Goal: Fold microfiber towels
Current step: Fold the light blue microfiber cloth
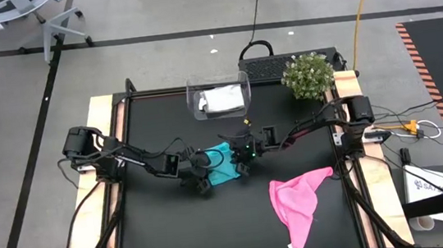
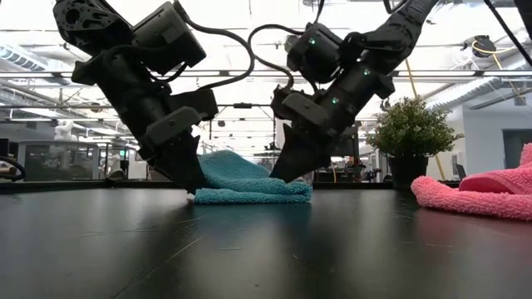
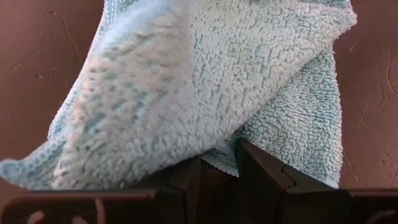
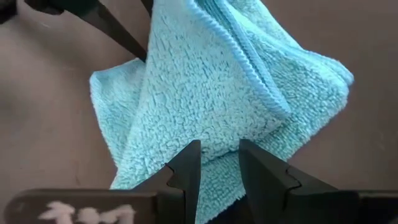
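The teal towel lies folded in several layers at the middle of the black table, its bottom layers flat on the top. My left gripper is at its left end and my right gripper at its right end, each open at the cloth. The pink towel lies crumpled at the near right. The grey-white towel sits inside a clear bin at the far edge. My left gripper has its two fingers apart at an edge of the teal towel's upper layer, at the towel's left end. The fingers slant down from the table's left, tips close to the table. The upper layer rises slack toward them. My right gripper has its two fingers apart over the teal towel at its right end. The fingers slant down from the table's right. A hemmed edge runs up away from them, and the lower layers lie on the table.
A clear plastic bin stands at the far middle, and a small potted plant at the far right. Bare black table lies to the near left. Wooden strips run along the left and right edges.
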You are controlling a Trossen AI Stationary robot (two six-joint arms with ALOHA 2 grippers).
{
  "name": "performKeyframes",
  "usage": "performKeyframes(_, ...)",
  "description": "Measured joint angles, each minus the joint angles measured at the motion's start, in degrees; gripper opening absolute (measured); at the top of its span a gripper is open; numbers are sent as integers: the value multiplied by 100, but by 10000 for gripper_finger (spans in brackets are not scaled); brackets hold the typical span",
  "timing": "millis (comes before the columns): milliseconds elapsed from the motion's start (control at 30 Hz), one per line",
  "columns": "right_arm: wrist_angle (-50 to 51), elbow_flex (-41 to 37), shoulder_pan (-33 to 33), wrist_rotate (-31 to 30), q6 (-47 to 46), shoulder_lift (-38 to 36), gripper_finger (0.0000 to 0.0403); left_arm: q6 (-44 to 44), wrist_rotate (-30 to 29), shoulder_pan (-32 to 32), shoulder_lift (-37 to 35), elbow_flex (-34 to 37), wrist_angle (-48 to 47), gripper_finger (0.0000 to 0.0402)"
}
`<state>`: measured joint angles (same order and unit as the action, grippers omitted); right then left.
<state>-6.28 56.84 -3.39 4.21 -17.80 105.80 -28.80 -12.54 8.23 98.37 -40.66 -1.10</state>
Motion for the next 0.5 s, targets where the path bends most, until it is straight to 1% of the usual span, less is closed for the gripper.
performKeyframes(500, 54, 4, -261, 4, 325, -256, 102, -22, -7, 0, 0, 0, 0, 108)
